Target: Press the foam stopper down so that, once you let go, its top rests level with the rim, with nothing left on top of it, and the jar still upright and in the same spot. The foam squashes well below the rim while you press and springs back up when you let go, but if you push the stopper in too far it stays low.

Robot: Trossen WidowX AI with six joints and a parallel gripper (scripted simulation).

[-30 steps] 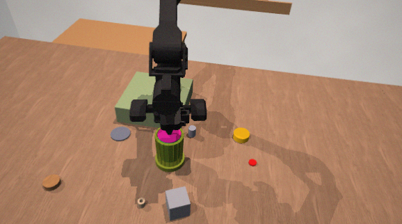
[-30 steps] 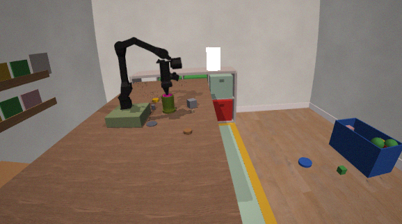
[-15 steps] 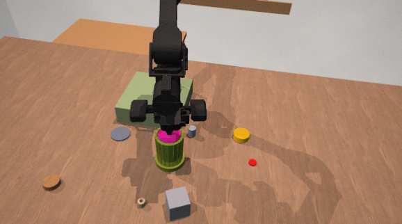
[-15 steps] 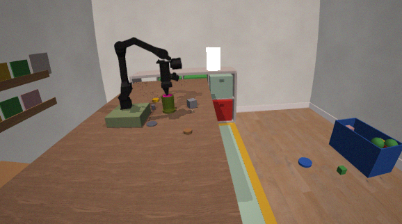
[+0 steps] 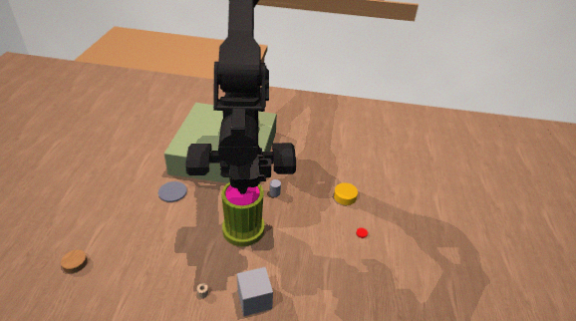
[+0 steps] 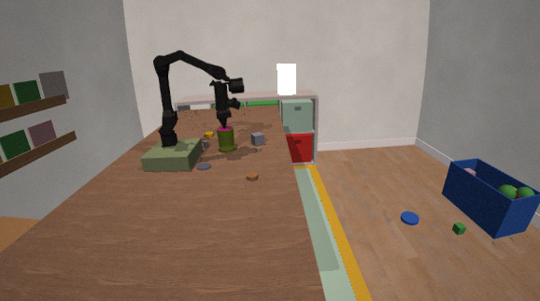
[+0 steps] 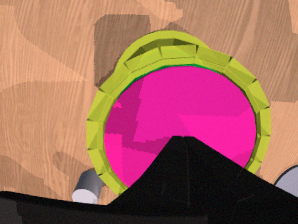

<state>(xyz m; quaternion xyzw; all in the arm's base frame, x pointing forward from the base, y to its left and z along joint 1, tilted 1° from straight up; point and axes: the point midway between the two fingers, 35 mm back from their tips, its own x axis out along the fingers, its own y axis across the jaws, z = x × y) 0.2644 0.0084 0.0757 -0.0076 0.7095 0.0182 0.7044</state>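
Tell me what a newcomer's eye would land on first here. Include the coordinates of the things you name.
Probably the magenta foam stopper [image 5: 236, 196] [image 7: 200, 92], bright inside the mouth of the upright olive-green jar [image 5: 243, 221] [image 6: 226, 141] [image 7: 95, 130], with the black arm's closed jaws pointing down over it. Next, likely the blue bin [image 6: 483, 201] of balls on the floor at the exterior view's right, and the glowing white panel [image 6: 286, 79] above the shelf unit [image 6: 315, 126].
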